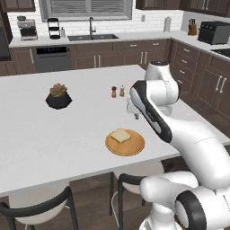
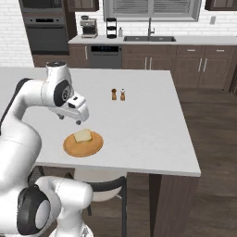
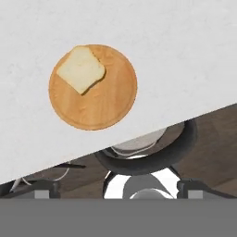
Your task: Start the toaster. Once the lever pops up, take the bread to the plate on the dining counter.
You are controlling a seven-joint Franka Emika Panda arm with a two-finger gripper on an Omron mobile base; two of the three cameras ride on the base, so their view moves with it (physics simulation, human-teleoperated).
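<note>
- Pincer (image 2: 79,121) hangs above the white tabletop (image 2: 152,134), jaws spread wide and holding nothing; in the right base view it sits just above and behind the plate.
- Bread (image 1: 120,135), one pale square slice with a golden crust, lies flat on the round wooden plate (image 1: 134,148), touching it and nothing else.
- In the hand view the bread (image 3: 81,69) rests toward one side of the plate (image 3: 106,104), one corner reaching its rim.
- Plate stands near the tabletop's front edge, the edge nearest the robot, with a black-framed stool (image 1: 128,177) tucked below that edge.
- Two small shakers (image 2: 117,94) stand near the middle of the tabletop, well apart from the plate.
- A potted succulent (image 1: 58,95) in a dark pot sits toward the tabletop's left side in the left base view.
- A dark boxy appliance (image 1: 214,32) sits on the far corner kitchen counter; it is too small to tell whether it is the toaster.
- Judged step: the delivery looks complete, since the bread is already on the plate and released.
- Judged next move: lift the arm straight up and clear, keeping the fingers away from the bread so it is not nudged off the plate.
</note>
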